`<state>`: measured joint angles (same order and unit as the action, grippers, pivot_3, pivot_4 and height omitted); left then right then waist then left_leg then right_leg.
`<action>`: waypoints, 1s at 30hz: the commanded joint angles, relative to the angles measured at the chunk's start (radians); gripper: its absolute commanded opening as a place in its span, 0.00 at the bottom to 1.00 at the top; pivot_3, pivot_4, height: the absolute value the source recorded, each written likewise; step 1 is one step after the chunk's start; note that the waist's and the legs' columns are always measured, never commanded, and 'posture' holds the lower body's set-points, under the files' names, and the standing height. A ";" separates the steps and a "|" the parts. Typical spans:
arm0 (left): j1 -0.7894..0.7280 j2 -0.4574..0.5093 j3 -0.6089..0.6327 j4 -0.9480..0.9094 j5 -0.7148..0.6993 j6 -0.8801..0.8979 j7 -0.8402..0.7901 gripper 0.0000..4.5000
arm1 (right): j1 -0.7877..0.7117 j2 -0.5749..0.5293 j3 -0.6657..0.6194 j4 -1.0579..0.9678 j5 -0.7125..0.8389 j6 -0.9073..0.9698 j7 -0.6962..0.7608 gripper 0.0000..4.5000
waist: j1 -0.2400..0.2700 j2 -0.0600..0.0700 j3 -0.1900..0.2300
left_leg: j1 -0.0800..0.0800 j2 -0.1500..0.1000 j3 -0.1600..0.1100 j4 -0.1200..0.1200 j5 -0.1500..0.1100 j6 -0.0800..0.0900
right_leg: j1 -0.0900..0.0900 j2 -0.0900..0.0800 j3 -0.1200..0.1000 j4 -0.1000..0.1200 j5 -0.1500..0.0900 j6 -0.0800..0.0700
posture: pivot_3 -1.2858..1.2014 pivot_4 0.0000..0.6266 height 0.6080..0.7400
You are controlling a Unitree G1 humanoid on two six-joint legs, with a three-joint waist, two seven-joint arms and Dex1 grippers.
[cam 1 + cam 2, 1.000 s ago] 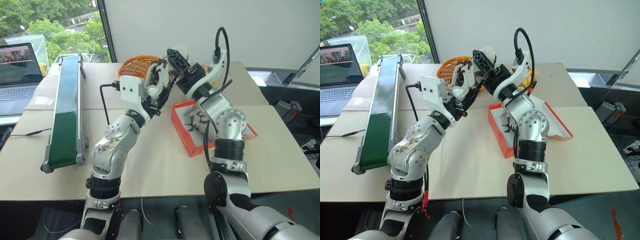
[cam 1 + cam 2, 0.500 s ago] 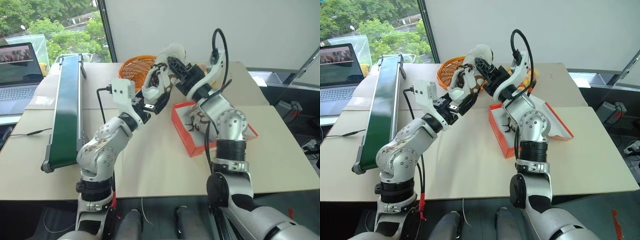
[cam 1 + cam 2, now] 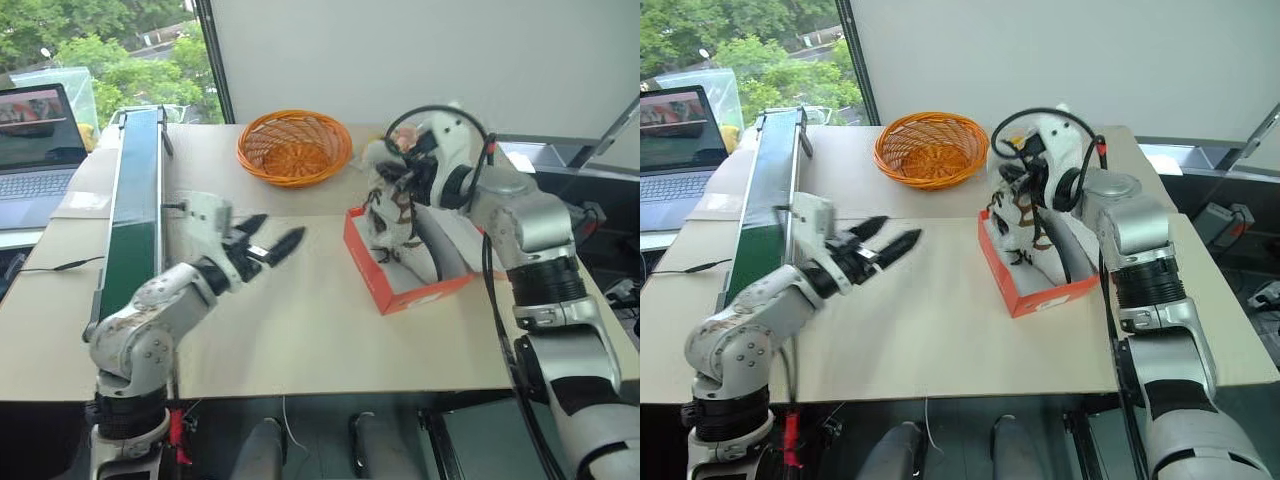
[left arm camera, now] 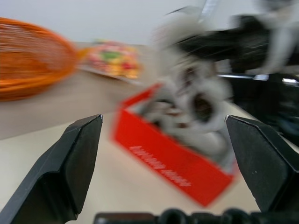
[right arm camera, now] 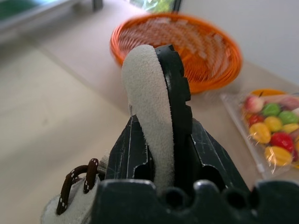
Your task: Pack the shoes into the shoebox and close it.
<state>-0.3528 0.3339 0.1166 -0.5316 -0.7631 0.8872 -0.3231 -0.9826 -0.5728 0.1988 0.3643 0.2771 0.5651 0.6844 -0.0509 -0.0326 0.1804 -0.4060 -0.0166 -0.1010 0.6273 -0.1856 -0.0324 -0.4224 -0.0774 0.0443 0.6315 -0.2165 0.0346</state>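
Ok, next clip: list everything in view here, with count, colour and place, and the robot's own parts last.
Shoebox: one, red-orange, open on the table by the robot's right arm.
Shoes: two, white with dark laces; one lies in the shoebox, the other is clamped in the right end effector over it.
Basket: one, orange wicker, far side of the table.
Bag of sweets: one, clear with multicoloured pieces, beside the basket.
Conveyor belt: one, green, along the table's left side.
Laptop: one, open, far left.
Table: one, beige.
Left end effector: black fingers spread wide, holding nothing, above the table.
Right end effector: black, shut on the shoe's edge.
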 commanded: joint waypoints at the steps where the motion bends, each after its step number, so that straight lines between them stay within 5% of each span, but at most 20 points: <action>1: 0.002 0.005 0.004 -0.028 0.005 -0.022 0.014 1.00 | -0.029 -0.022 0.005 0.069 -0.071 -0.117 0.076 0.10 | 0.000 0.000 0.000 | 0.000 0.000 0.000 0.000 0.000 0.000 | 0.000 0.000 0.000 0.000 0.000 0.000 | 0.52 0.24 1.00; 19: -0.017 0.015 -0.013 -0.049 0.014 -0.029 0.052 1.00 | 0.003 0.078 -0.016 0.465 -0.233 -0.369 0.069 0.10 | 0.007 0.000 0.000 | 0.001 0.000 0.000 0.001 0.000 0.000 | 0.001 0.000 0.000 0.000 0.000 0.000 | 0.52 0.24 1.00; 21: -0.025 0.016 -0.017 -0.045 0.014 -0.028 0.053 1.00 | 0.005 0.097 -0.002 0.497 -0.264 -0.405 0.057 0.31 | 0.008 0.000 0.000 | 0.001 0.000 0.000 0.001 0.000 0.000 | 0.002 0.000 0.000 0.000 0.000 0.000 | 0.52 0.24 1.00; 30: -0.051 0.012 -0.038 -0.026 0.018 -0.030 0.047 1.00 | 0.005 0.121 -0.005 0.433 -0.308 -0.423 0.081 0.98 | 0.007 0.000 0.000 | 0.001 0.000 0.000 0.001 0.000 -0.001 | 0.002 0.000 0.000 0.000 0.001 0.000 | 0.52 0.24 1.00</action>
<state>-0.3841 0.3463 0.0821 -0.5348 -0.7473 0.8769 -0.2686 -0.9649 -0.4387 0.2156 0.8595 -0.0269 0.1405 0.7592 -0.0435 -0.0324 0.1805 -0.4050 -0.0169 -0.1014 0.6283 -0.1853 -0.0330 -0.4204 -0.0776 0.0443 0.6316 -0.2159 0.0345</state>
